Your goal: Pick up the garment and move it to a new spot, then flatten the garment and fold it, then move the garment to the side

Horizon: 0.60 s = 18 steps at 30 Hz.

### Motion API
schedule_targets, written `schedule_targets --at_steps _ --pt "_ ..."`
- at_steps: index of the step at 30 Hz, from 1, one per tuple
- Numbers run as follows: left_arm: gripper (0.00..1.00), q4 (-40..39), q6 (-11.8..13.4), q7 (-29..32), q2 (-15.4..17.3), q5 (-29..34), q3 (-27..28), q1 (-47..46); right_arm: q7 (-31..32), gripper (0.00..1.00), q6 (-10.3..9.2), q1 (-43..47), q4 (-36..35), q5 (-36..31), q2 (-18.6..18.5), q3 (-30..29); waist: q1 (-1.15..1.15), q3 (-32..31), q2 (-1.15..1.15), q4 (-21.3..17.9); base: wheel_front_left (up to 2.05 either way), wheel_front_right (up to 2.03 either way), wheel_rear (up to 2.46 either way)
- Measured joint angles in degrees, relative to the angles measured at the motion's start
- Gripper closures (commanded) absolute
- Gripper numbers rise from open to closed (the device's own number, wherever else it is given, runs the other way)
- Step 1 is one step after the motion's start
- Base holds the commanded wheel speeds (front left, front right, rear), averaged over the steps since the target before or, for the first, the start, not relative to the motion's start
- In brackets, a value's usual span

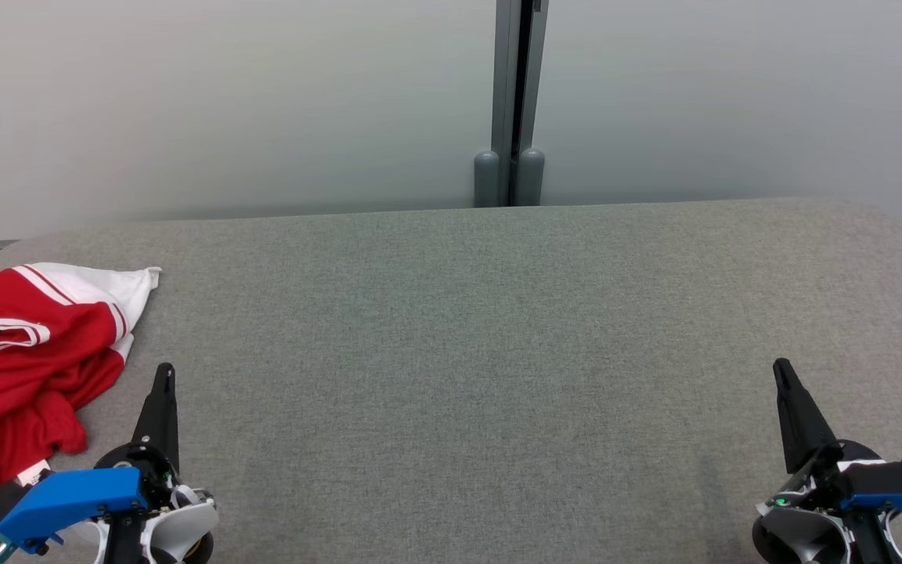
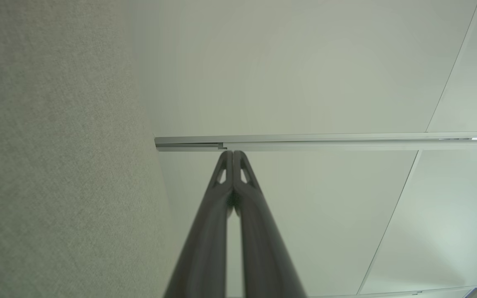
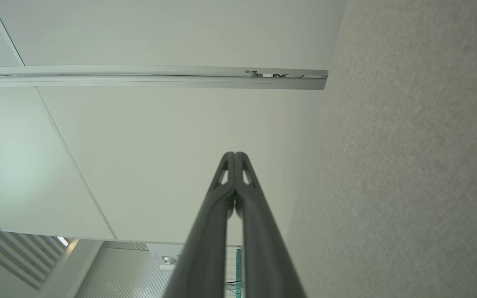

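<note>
The garment point(image 1: 20, 368), red with white stripes and a white panel, lies crumpled at the far left of the grey table point(image 1: 467, 329). My left gripper point(image 1: 164, 374) is at the lower left, just right of the garment and apart from it, its fingers pressed together and holding nothing. At the lower right my right gripper point(image 1: 781, 370) is also shut and empty. In the left wrist view the left gripper point(image 2: 233, 153) has its tips touching. The right wrist view has the right gripper point(image 3: 234, 154) closed the same way.
A pale wall stands behind the table, with a grey vertical post point(image 1: 512, 102) at its middle. The table's grey fabric point(image 2: 56, 165) runs along one side of each wrist view point(image 3: 408, 165).
</note>
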Motion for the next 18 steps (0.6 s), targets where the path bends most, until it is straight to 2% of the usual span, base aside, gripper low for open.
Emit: schedule_targets --at_steps 18 --pt "1.0 0.0 0.0 0.0 0.0 0.0 0.0 0.0 0.0 1.0 0.0 0.0 0.0 0.0 0.0 0.0 0.0 0.0 0.0 0.0 0.0 0.0 0.0"
